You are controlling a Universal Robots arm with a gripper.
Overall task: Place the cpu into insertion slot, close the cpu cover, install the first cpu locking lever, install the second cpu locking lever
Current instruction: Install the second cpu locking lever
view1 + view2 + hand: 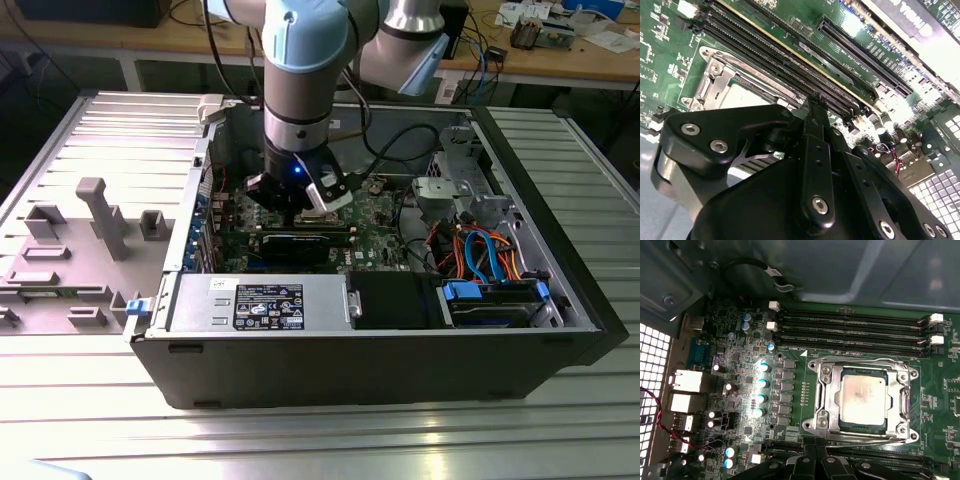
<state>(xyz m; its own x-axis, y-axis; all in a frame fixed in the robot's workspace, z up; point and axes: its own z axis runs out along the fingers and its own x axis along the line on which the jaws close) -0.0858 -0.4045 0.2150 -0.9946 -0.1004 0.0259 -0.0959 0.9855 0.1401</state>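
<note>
The cpu (862, 397), a dull silver square chip, lies flat in the insertion slot (812, 426) on the green board. The cpu cover (830, 390), a silvery frame, lies down around the chip's edges. A thin metal lever (855, 440) runs along the socket side nearest my gripper (815, 460). In the second wrist view my gripper (816, 102) is shut with nothing held, its tip just beside the slot (707, 87), where a corner of the cpu (742, 97) shows. In the exterior view my gripper (300, 200) hangs low inside the open computer case.
Long black memory slots (850, 330) run beside the socket. A black graphics card (300, 243), a grey power supply (270, 305), a blue drive bay (495, 300) and orange and blue cables (480, 250) crowd the case. Grey fixtures (100, 215) stand at the exterior view's left.
</note>
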